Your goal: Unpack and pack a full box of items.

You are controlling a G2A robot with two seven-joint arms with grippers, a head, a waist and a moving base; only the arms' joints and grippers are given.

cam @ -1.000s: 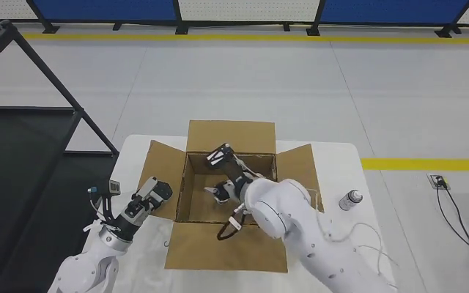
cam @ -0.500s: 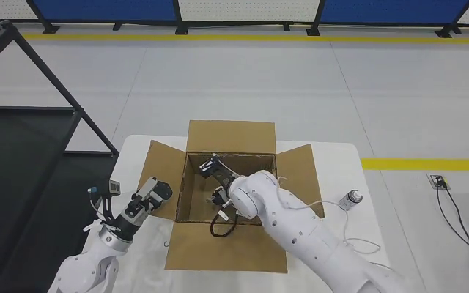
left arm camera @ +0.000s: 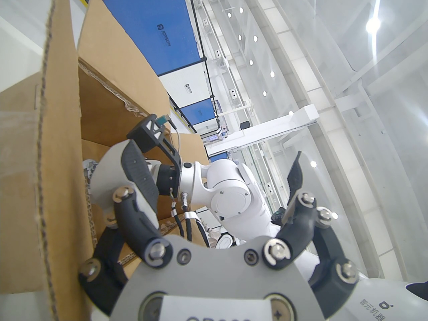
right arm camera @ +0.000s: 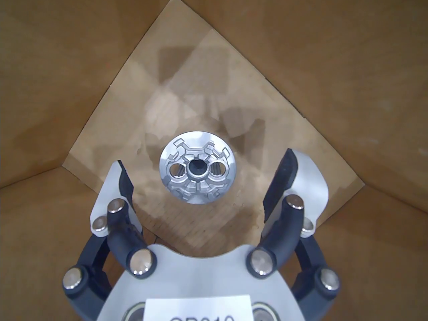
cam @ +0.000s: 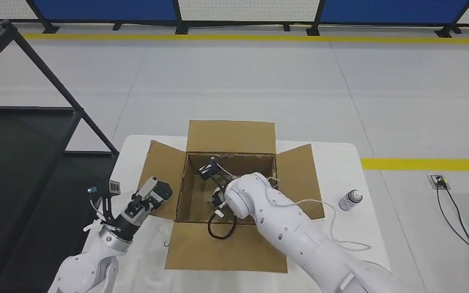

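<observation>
From above, the box (cam: 231, 136) stands open in the middle of the table (cam: 337, 165) with its four flaps folded out, so that I can come in from over it. My right gripper (cam: 218, 196) is down inside it, toward the 9 o'clock wall. My left gripper (cam: 156, 190) waits outside the box at 9 o'clock, just beside the flap; I judge it is parked there to leave the opening free. A spray can (cam: 352, 198) stands upright at 3 o'clock of the box, well apart from it, probably an item already taken out. In my left wrist camera the left gripper (left arm camera: 214, 168) is spread wide and carries nothing, with the box flap (left arm camera: 20, 168) close beside it. In my right wrist camera the right gripper (right arm camera: 204, 182) is also wide and empty. A round metal part (right arm camera: 198, 175) sits on the box floor (right arm camera: 207, 78) between my fingers (right arm camera: 287, 168) and apart from them, so I judge the grasp is prepared but not yet made.
</observation>
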